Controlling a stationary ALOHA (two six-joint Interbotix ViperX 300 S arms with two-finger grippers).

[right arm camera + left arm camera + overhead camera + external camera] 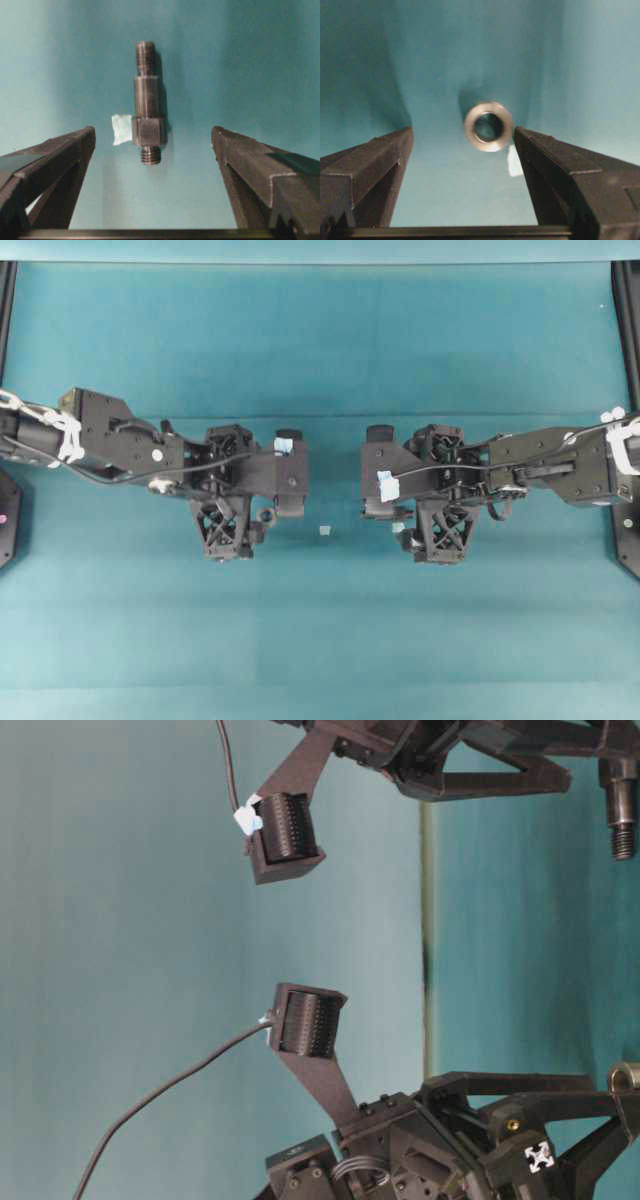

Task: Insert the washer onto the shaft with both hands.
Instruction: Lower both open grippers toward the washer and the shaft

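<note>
Left wrist view: the washer (489, 126) lies flat on the mat (470, 50) between the left gripper's (465, 150) wide jaws, nearer the right finger (555, 170). That finger would likely meet the ring first as the jaws shut and could skid or tip it out. In the right wrist view the shaft (147, 102) lies lengthwise between the right gripper's (152, 150) wide jaws, left of centre, beside a tape scrap (121, 129). Being round, it could roll away under a one-sided push.
</note>
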